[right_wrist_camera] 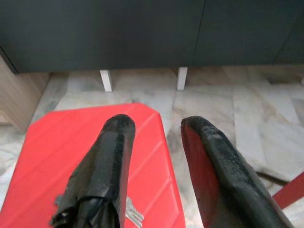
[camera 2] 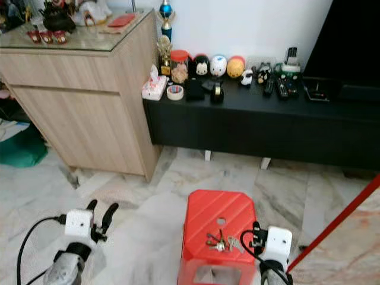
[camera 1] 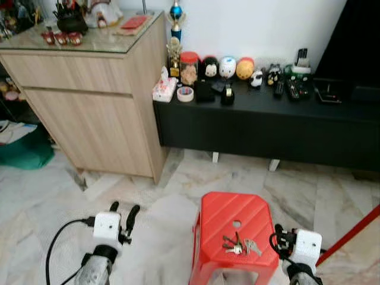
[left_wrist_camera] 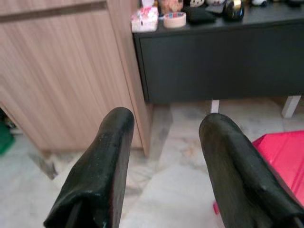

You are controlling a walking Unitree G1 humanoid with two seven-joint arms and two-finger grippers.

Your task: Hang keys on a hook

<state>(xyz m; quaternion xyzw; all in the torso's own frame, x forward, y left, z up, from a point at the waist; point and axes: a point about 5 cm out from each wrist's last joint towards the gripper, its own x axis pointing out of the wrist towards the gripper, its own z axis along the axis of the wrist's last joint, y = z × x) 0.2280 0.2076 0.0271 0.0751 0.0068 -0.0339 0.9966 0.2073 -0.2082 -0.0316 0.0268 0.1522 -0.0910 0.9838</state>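
Note:
A bunch of keys (camera 1: pixel 237 245) lies on top of a red plastic stool (camera 1: pixel 233 212) on the marble floor, close in front of me. My right gripper (camera 1: pixel 278 234) hovers at the stool's right edge, just right of the keys. Its fingers (right_wrist_camera: pixel 116 140) are open, with nothing between them. In the right wrist view the tip of a key (right_wrist_camera: pixel 132 214) peeks out beside one finger, over the stool (right_wrist_camera: pixel 71 142). My left gripper (camera 1: pixel 124 212) is held high over the floor to the left of the stool, open and holding nothing; its fingers (left_wrist_camera: pixel 111 156) point toward the cabinet.
A light wooden cabinet (camera 1: pixel 89 101) stands at the back left. Beside it a low black bench (camera 1: pixel 267 127) carries figurines, a tape roll (camera 1: pixel 185 94) and a tissue box (camera 1: pixel 164 89). A red pole (camera 1: pixel 350 234) slants up at the right. A green bundle (camera 1: pixel 24 153) lies far left.

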